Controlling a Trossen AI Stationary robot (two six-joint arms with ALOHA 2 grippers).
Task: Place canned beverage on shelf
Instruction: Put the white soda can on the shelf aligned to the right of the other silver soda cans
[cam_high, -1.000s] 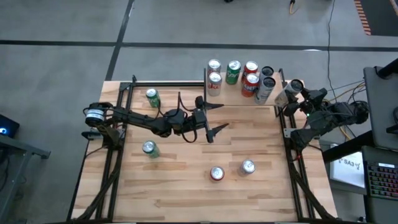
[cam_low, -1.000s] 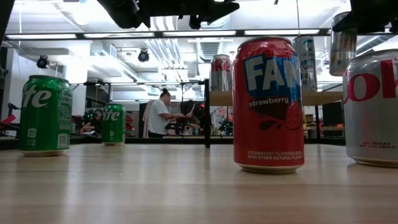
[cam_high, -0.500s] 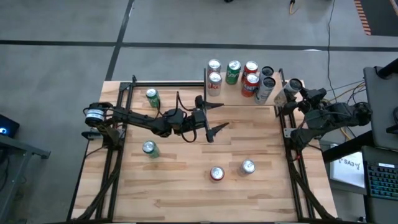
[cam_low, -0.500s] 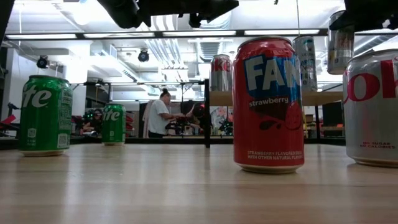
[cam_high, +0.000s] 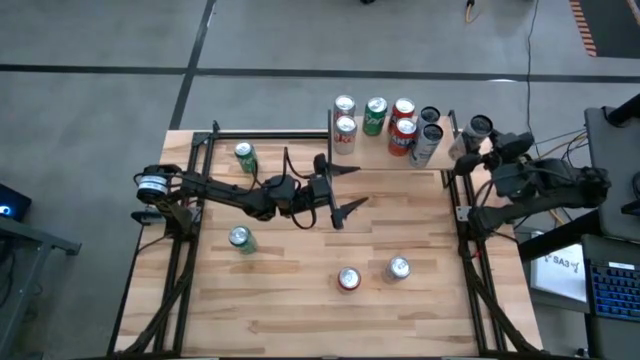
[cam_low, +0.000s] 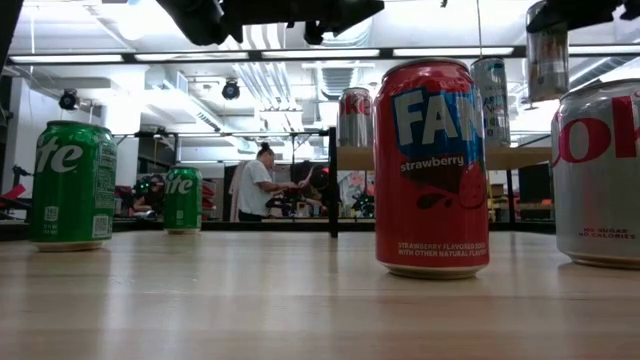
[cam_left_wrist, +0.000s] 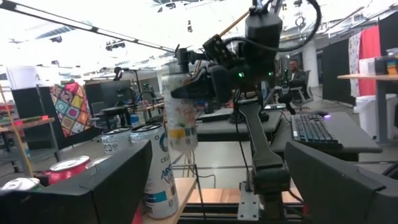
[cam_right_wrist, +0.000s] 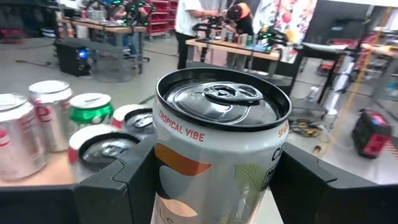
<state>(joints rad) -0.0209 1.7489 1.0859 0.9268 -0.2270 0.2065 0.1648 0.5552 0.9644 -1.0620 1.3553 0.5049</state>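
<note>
Worktop (cam_high: 300, 290): four cans not yet shelved.
Shelf (cam_high: 372, 157): seven cans already stand here.
Right pincer (cam_right_wrist: 211, 186): grips a tall can (cam_high: 481, 126), upright in the air beside the shelf; setting down remains.
Left pincer (cam_high: 345, 190): wide, empty, mid-worktop.

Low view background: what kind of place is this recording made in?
Probably a robotics lab or workshop: open ceiling with ducts, a person at a workbench, and a desk with a keyboard beside the table.

- Your ceiling strip lights (cam_low: 300, 52) glare hard in the low view.
- High view is evenly lit with soft shadows.
- Left wrist background is washed out, and the near can (cam_left_wrist: 177, 112) is blurred.
</note>
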